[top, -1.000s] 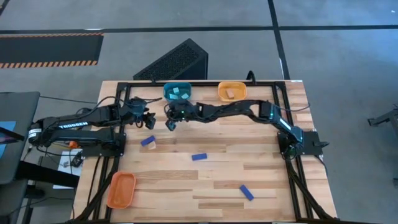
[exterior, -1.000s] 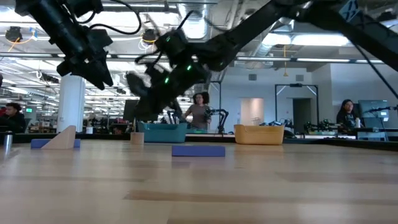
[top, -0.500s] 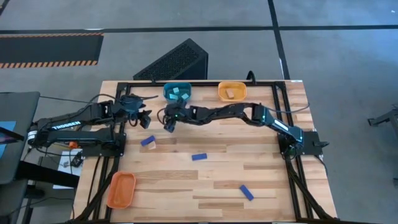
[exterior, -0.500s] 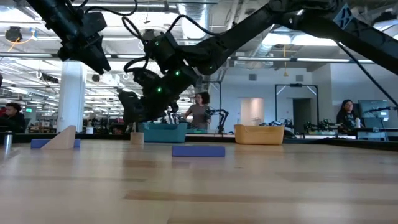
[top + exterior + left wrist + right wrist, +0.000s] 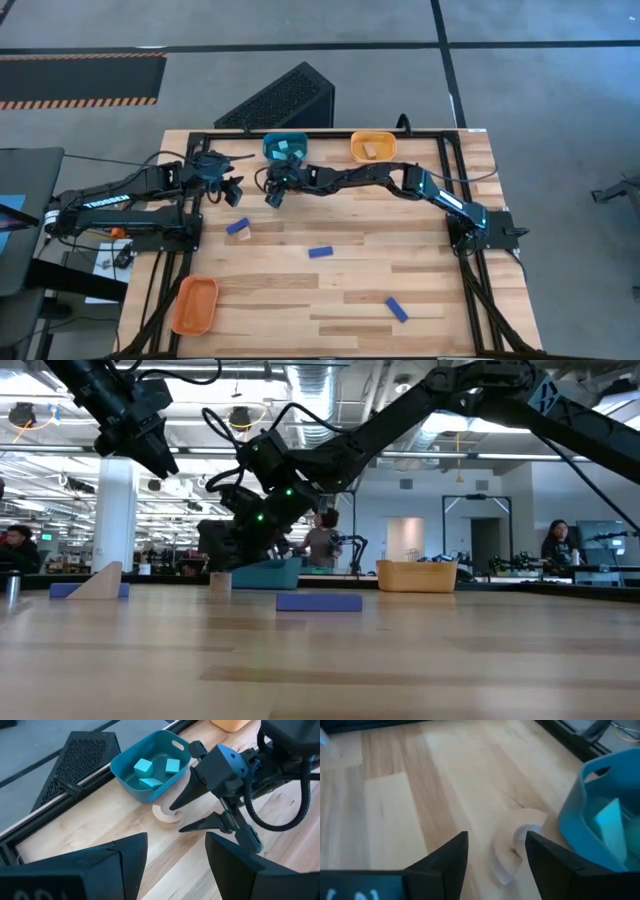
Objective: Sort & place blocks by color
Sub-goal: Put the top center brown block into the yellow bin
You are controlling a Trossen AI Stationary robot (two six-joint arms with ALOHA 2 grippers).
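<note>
A pale tan arch-shaped block (image 5: 162,816) (image 5: 512,855) lies flat on the table, close against the teal tray (image 5: 125,767), which holds three light cyan blocks (image 5: 144,767). My right gripper (image 5: 176,818) (image 5: 271,198) is open and low over the tan block, one finger on either side of it; I see no touch. My left gripper (image 5: 236,195) (image 5: 175,855) waits open above the table, left of it. Three dark blue blocks (image 5: 238,228) (image 5: 320,252) (image 5: 397,309) lie on the table. A tan wedge (image 5: 100,582) stands by the left one.
An orange tray (image 5: 372,147) with a tan block in it stands at the far edge, right of the teal tray. A second orange tray (image 5: 195,303) sits near the table's near left corner. A black frame (image 5: 330,134) runs along the table's edges. People sit in the room behind.
My right gripper has sunk toward the table and the tan arch block beside the teal tray, rolling as it went. My left gripper has risen a little. No block has moved.
</note>
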